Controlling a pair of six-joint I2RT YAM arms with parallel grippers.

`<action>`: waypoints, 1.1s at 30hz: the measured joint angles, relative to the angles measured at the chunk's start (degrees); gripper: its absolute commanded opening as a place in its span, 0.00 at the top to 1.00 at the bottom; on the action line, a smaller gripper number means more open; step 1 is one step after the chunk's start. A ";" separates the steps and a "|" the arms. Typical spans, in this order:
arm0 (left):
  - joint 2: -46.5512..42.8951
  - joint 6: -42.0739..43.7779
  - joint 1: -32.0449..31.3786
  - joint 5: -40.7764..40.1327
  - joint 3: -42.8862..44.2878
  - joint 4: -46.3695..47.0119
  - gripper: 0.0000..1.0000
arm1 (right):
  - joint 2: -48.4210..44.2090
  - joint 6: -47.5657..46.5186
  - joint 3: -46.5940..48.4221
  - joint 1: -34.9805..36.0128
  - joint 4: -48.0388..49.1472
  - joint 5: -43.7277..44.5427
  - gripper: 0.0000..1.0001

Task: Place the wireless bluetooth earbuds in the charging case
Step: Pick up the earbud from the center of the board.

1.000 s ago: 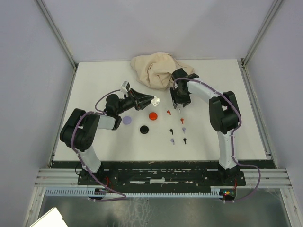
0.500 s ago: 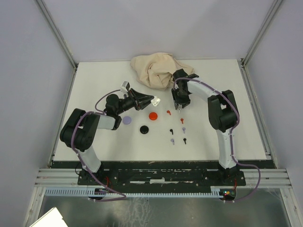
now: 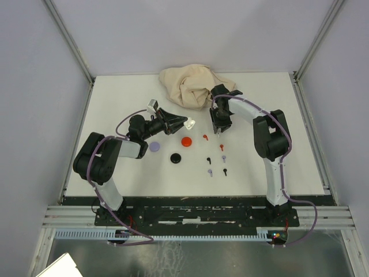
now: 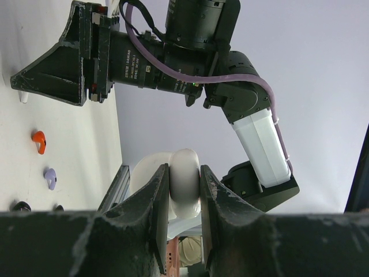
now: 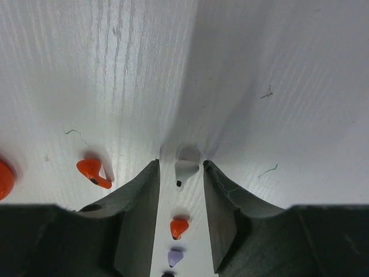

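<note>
Left gripper: my left gripper has its jaws pinched on the white rounded plastic charging case, with one finger flat against each side. From above it reaches toward 3 o'clock. The case is held clear of the white table.

Right gripper: my right gripper points down at the table with its jaws spread, one finger on either side of a tiny white stemmed plastic earbud. A sliver of table shows between each finger and the earbud, so nothing is gripped.

White earbud: it lies on the table at about 3 o'clock of the case and near it. In the top view its stem shows just past the gripper's fingertips.

Other earbuds: all lie loose on the table, apart from one another, and none is in the case.
- A red earbud sits at 7 o'clock of the right gripper.
- A second red earbud sits at 6 o'clock of the right gripper.
- Nearer to me are a black earbud and a lavender earbud.
- Nearer still are a second lavender earbud and a second black earbud.

Discs: a red round disc lies at 6 o'clock of the case. A lavender round disc is at 9 o'clock of the red one, and a black round disc is at 7 o'clock of it.

Cloth: a crumpled beige cloth lies at the 12 o'clock edge of the table, just beyond my right wrist.
</note>
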 measured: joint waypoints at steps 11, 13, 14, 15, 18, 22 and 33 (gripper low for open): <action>0.04 0.00 0.00 0.00 0.00 0.00 0.97 | 0.07 0.02 -0.94 -0.31 0.04 -0.79 0.60; 0.09 0.00 0.00 0.00 0.00 0.02 0.97 | 0.07 0.02 -0.96 -0.31 0.04 -0.83 0.61; 0.11 0.00 0.00 0.00 0.00 0.02 0.97 | 0.07 0.02 -0.96 -0.31 0.04 -0.85 0.61; 0.13 0.00 0.00 0.00 0.00 0.00 0.97 | 0.07 0.02 -0.96 -0.31 0.04 -0.87 0.62; 0.13 0.00 0.00 0.00 0.00 0.00 0.97 | 0.07 0.02 -0.98 -0.31 0.04 -0.87 0.63; 0.13 0.00 0.00 0.00 0.00 0.00 0.97 | 0.07 0.02 -0.98 -0.35 0.04 -0.90 0.65; 0.13 0.00 0.00 0.00 0.00 0.00 0.97 | 0.11 0.04 -0.98 -0.70 0.04 -1.09 0.98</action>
